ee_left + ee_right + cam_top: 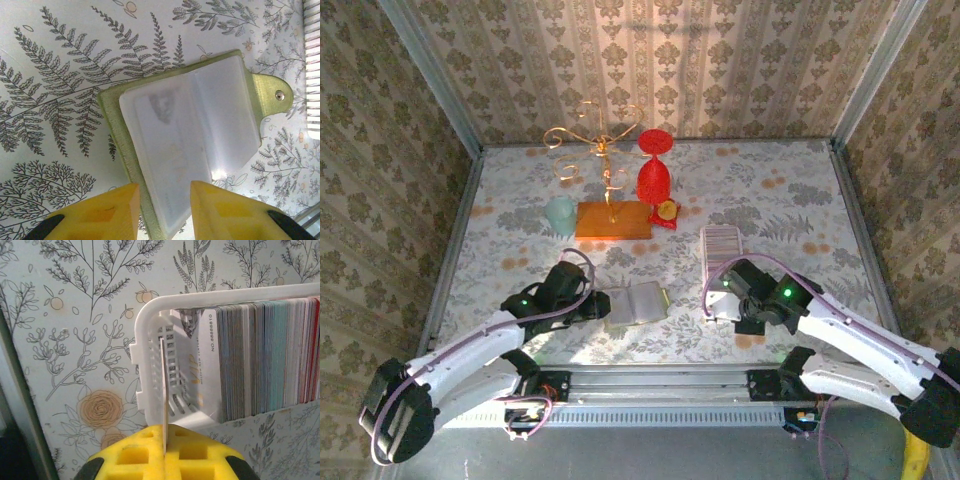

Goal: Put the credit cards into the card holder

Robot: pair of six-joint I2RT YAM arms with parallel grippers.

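Toward the near side of the floral table (800,200), the left gripper (165,217) spreads its yellow fingers (117,212) either side of the near edge of the open green card holder (200,125); a pale card shows through its clear sleeve; to the right, the right gripper (164,452) pinches one credit card (163,390) upright, edge-on, at the end of a white basket (147,340); the other credit cards (265,360) stand packed inside; farther back, a gold wire stand (610,160) rises from a wooden block (613,222) beside a red goblet (654,175).
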